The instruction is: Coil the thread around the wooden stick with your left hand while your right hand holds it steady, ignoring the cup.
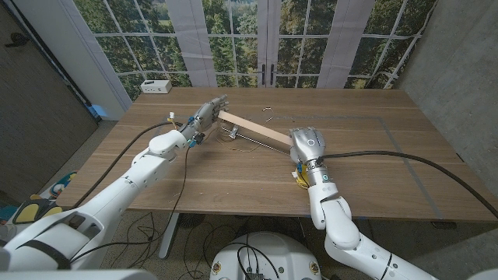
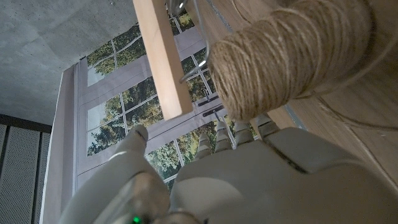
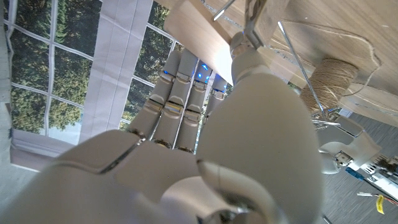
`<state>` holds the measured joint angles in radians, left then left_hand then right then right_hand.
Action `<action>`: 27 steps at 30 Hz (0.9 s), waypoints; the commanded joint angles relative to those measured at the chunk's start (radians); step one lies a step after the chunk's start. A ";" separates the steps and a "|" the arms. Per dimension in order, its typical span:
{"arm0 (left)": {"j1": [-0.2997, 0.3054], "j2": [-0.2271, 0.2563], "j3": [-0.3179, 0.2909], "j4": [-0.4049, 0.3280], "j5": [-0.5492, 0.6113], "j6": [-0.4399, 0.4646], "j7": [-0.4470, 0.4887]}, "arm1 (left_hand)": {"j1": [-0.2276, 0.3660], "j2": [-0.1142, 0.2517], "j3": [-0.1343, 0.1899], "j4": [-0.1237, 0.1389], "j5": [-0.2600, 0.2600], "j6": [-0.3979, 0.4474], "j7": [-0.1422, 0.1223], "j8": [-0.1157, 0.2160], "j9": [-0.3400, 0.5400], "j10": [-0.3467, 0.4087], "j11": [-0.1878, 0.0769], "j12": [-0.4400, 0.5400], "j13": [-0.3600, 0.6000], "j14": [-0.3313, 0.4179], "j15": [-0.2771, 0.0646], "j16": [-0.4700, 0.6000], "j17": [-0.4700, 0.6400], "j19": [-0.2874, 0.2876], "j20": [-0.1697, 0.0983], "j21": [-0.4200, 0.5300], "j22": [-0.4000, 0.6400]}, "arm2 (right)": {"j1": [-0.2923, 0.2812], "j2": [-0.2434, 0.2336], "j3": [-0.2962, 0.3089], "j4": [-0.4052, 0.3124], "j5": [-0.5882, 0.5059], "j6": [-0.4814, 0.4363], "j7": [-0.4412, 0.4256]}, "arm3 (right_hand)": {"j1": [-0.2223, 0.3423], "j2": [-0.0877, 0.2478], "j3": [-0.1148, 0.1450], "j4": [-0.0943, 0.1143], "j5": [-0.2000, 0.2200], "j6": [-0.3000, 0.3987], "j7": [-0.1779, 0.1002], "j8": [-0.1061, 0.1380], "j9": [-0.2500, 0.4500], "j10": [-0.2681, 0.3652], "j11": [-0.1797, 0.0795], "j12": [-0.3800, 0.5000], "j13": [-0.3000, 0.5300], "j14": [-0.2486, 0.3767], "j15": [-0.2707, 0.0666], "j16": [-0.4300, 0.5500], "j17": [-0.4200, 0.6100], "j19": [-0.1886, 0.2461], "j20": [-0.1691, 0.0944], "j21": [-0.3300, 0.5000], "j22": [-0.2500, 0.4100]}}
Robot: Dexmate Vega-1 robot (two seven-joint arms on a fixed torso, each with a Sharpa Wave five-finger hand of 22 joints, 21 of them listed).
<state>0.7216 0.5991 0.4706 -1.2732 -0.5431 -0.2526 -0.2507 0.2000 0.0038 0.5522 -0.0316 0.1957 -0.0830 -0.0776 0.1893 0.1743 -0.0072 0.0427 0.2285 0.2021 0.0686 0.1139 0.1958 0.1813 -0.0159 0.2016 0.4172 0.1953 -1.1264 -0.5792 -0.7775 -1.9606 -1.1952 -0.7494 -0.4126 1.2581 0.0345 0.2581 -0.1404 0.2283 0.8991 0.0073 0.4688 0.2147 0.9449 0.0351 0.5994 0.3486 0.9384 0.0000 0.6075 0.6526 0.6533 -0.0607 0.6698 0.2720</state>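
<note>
**Right hand on the stick, twine spool at the left end**

The brown wooden table (image 1: 366, 167) is the biggest thing here, with a small white box (image 1: 156, 86) sitting at its far left corner. Across the middle lies the long pale wooden stick (image 1: 253, 129), running diagonally between the two arms.

The white right hand (image 1: 306, 145) sits over the stick's near end, and in the right wrist view its fingers (image 3: 180, 93) are curled against the pale wood (image 3: 199, 31), so it's holding that end.

The left hand (image 1: 205, 115) is up at the far end of the stick. In the left wrist view the spool of tan twine (image 2: 289, 53) sits right above its fingertips (image 2: 221, 134), next to the stick (image 2: 163, 56). It's not actually gripping the spool, at most just touching it.

A metal hook shows just beyond the stick.
</note>
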 commanded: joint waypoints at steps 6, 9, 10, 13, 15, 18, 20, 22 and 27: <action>-0.017 0.048 0.036 -0.012 0.123 -0.034 0.022 | 0.020 -0.052 -0.017 -0.040 -0.005 -0.023 -0.009 -0.001 0.006 -0.022 -0.008 -0.012 0.006 -0.019 -0.005 -0.007 0.005 -0.022 -0.001 -0.018 0.001 | -0.008 0.032 0.018 0.015 0.031 -0.091 -0.146 | 0.112 0.123 -0.001 0.008 0.014 0.078 -0.060 0.015 0.075 0.062 -0.068 0.007 0.071 0.206 -0.228 -0.005 0.020 -0.012 -0.080 0.018 0.003; -0.020 0.039 0.034 0.006 0.104 -0.050 -0.001 | 0.023 -0.077 -0.028 -0.053 -0.006 -0.031 -0.007 -0.002 0.006 -0.034 -0.004 -0.016 0.007 -0.026 -0.009 -0.007 0.006 -0.021 -0.006 -0.020 0.002 | -0.009 0.037 0.019 0.012 0.035 -0.107 -0.164 | 0.112 0.122 -0.002 0.009 0.015 0.078 -0.061 0.016 0.075 0.062 -0.067 0.007 0.073 0.206 -0.228 -0.006 0.025 -0.012 -0.080 0.023 0.003; -0.016 0.051 0.037 -0.016 0.125 -0.030 0.022 | 0.023 -0.082 -0.031 -0.055 -0.006 -0.031 -0.006 -0.002 0.006 -0.035 -0.004 -0.016 0.007 -0.027 -0.009 -0.007 0.006 -0.019 -0.007 -0.019 0.002 | -0.011 0.038 0.021 0.011 0.039 -0.110 -0.170 | 0.112 0.122 -0.003 0.009 0.016 0.078 -0.061 0.016 0.075 0.063 -0.065 0.006 0.071 0.206 -0.228 -0.006 0.027 -0.013 -0.080 0.025 0.003; -0.004 0.055 0.032 -0.025 0.133 -0.038 0.041 | 0.024 -0.100 -0.039 -0.064 -0.006 -0.026 -0.003 0.002 0.007 -0.035 -0.003 -0.015 0.007 -0.029 -0.012 -0.006 0.007 -0.010 -0.012 -0.017 0.003 | -0.014 0.040 0.027 0.006 0.052 -0.117 -0.194 | 0.112 0.121 -0.004 0.009 0.018 0.080 -0.060 0.017 0.075 0.065 -0.064 0.006 0.071 0.207 -0.229 -0.007 0.033 -0.013 -0.080 0.031 0.002; 0.002 0.061 0.032 -0.030 0.145 -0.044 0.051 | 0.026 -0.108 -0.043 -0.069 -0.006 -0.022 -0.001 0.004 0.007 -0.033 -0.001 -0.013 0.007 -0.026 -0.015 -0.004 0.007 -0.004 -0.012 -0.016 0.003 | -0.015 0.040 0.029 0.002 0.057 -0.123 -0.204 | 0.112 0.121 -0.005 0.009 0.019 0.080 -0.060 0.017 0.075 0.065 -0.065 0.006 0.071 0.207 -0.229 -0.007 0.036 -0.013 -0.079 0.034 0.002; 0.019 0.075 0.030 -0.048 0.175 -0.049 0.086 | 0.039 -0.117 -0.045 -0.081 -0.004 -0.005 0.009 0.011 0.007 -0.028 0.001 -0.011 0.008 -0.020 -0.022 -0.001 0.007 0.002 -0.015 -0.016 0.003 | -0.015 0.040 0.033 -0.004 0.066 -0.127 -0.221 | 0.112 0.120 -0.006 0.009 0.021 0.080 -0.060 0.018 0.075 0.066 -0.065 0.006 0.073 0.207 -0.228 -0.009 0.041 -0.015 -0.078 0.039 0.001; 0.016 0.069 0.031 -0.018 0.176 -0.092 0.069 | 0.053 -0.119 -0.044 -0.090 -0.002 0.005 0.013 0.015 0.008 -0.020 0.001 -0.007 0.008 -0.015 -0.030 0.001 0.007 0.013 -0.027 -0.013 0.003 | -0.016 0.039 0.037 -0.009 0.074 -0.127 -0.231 | 0.112 0.120 -0.006 0.010 0.021 0.080 -0.061 0.018 0.074 0.067 -0.066 0.005 0.073 0.207 -0.228 -0.010 0.044 -0.015 -0.079 0.042 0.001; 0.016 0.077 0.034 -0.014 0.177 -0.101 0.052 | 0.075 -0.119 -0.041 -0.104 0.000 0.022 0.014 0.021 0.008 -0.009 0.004 -0.003 0.008 -0.007 -0.047 0.004 0.007 0.022 -0.039 -0.012 0.004 | -0.015 0.038 0.040 -0.012 0.080 -0.128 -0.242 | 0.112 0.120 -0.007 0.010 0.022 0.081 -0.060 0.018 0.074 0.067 -0.066 0.005 0.073 0.208 -0.228 -0.010 0.046 -0.016 -0.079 0.045 0.000; 0.050 0.091 0.028 -0.056 0.189 -0.068 0.095 | 0.138 -0.132 -0.041 -0.132 0.009 0.076 0.032 0.036 0.009 0.042 -0.008 0.016 0.009 0.018 -0.064 0.011 0.005 0.041 -0.061 -0.011 0.003 | -0.014 0.039 0.046 -0.018 0.096 -0.128 -0.267 | 0.113 0.119 -0.009 0.010 0.026 0.081 -0.059 0.019 0.072 0.070 -0.068 0.002 0.070 0.208 -0.228 -0.014 0.054 -0.018 -0.078 0.053 -0.002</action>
<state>0.7307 0.6649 0.5016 -1.2957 -0.3894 -0.3179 -0.1999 0.3127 -0.1237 0.5107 -0.1548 0.1964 -0.0256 -0.0514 0.2174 0.1794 0.0132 0.0370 0.2335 0.2072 0.0759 0.0565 0.1966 0.1840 0.0200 0.1440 0.4025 0.1954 -1.1394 -0.5426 -0.7445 -1.9643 -1.1321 -0.8653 -0.6193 1.2578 0.0347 0.2496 -0.1321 0.2285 0.9025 0.0109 0.4689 0.2146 0.9450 0.0351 0.6041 0.3657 0.9579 0.0015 0.5918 0.6997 0.6409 -0.0586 0.7123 0.2691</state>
